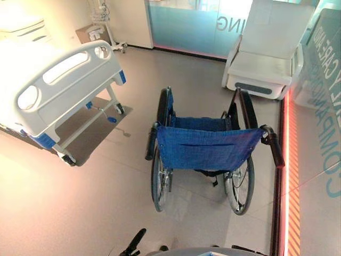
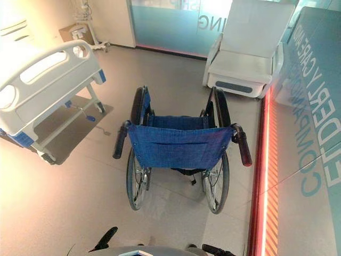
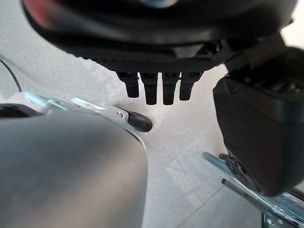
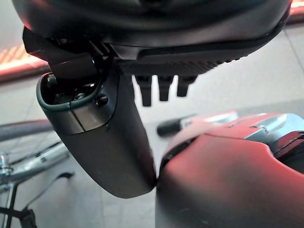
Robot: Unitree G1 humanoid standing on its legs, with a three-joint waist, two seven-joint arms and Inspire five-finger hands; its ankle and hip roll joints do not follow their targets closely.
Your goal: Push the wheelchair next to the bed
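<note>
The wheelchair (image 1: 205, 146) stands in the middle of the floor with its blue fabric back towards me and a black push handle on each side, the left handle (image 1: 151, 143) and the right handle (image 1: 275, 146). The white hospital bed (image 1: 64, 80) lies to the far left, its footboard towards the wheelchair. My left hand (image 1: 133, 242) hangs low at the picture's lower edge, well short of the handles; its fingers (image 3: 151, 90) are straight and hold nothing. My right hand (image 2: 216, 249) is also low and apart from the chair, with straight, empty fingers (image 4: 164, 90).
A white recliner chair (image 1: 266, 58) stands beyond the wheelchair at the far right. A lettered glass wall with a red light strip (image 1: 293, 186) runs close along the wheelchair's right side. A cardboard box (image 1: 88, 33) stands by the far wall. Open floor lies between wheelchair and bed.
</note>
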